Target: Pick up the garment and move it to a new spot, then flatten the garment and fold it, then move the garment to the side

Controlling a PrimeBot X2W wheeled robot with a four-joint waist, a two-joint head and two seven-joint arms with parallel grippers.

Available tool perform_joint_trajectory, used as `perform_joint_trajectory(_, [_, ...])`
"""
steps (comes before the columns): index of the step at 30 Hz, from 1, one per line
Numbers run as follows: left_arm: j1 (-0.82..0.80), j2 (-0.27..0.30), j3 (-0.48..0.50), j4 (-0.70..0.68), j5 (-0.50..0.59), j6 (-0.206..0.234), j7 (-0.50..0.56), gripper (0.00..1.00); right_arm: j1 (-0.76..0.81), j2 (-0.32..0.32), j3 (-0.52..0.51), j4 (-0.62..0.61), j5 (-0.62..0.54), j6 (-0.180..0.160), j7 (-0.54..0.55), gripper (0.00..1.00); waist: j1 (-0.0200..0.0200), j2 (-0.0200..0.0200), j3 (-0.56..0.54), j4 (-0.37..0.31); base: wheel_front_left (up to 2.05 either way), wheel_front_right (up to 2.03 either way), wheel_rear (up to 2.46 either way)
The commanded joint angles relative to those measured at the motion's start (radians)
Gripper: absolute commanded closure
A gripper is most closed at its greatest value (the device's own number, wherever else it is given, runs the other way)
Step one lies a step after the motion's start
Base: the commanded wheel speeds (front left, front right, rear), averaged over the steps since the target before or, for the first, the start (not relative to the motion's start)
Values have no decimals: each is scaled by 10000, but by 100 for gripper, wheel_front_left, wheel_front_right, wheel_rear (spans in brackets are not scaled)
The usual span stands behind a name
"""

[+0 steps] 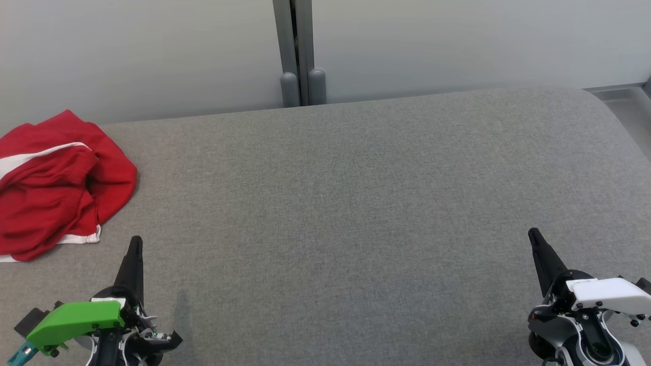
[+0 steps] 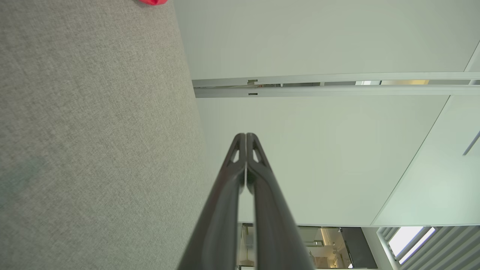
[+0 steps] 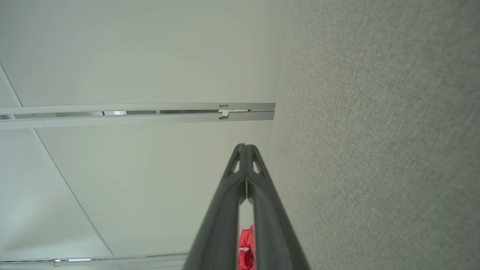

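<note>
In the head view the garment (image 1: pixel 56 183) lies in a crumpled heap at nine o'clock on the grey surface (image 1: pixel 356 203), cut off by the picture's left edge. It is red, with a white stripe across its upper folds and a white edge at its six o'clock side. Any lettering seems to be hidden in the folds.

The left gripper (image 1: pixel 135 244) sits at seven o'clock. Its fingers are pressed together into one dark point aimed at twelve o'clock, with nothing between them. The tip is near the heap, at about five o'clock from it, and apart from it. A green cover (image 1: pixel 76 317) sits on its wrist.

The right gripper (image 1: pixel 534 236) is at five o'clock, well apart from the garment, fingers pressed together and holding nothing. Its wrist carries a white cover (image 1: pixel 610 292).

Past the surface at twelve o'clock stands a pale wall (image 1: pixel 457 46) with a grey post (image 1: pixel 299 51).

In the left wrist view the closed fingers point toward the wall, and a scrap of red shows at eleven o'clock on the top edge. In the right wrist view the tips meet, and a sliver of red shows at six o'clock through the gap lower down between the fingers
</note>
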Motion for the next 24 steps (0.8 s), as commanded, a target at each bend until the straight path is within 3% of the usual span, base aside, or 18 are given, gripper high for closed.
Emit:
perform_joint_trajectory(1, [-97,7,17,-17,-35,-42,40,100,-77,-56,-15,-22,36,0,31,100,0,0,0,0,0,0,0])
perform_joint_trajectory(16, [-97,7,17,-17,-35,-42,40,100,-77,-56,-15,-22,36,0,31,100,0,0,0,0,0,0,0])
perform_joint_trajectory(17, [1,0,-2,10,0,0,0,0,1,2,0,10,0,0,0,0,0,0,0,0,0,0,0])
perform_joint_trajectory(24, [390,-87,-163,386,37,11,-115,0,366,118,121,420,-56,-4,-111,0,0,0,3,0,0,0,0])
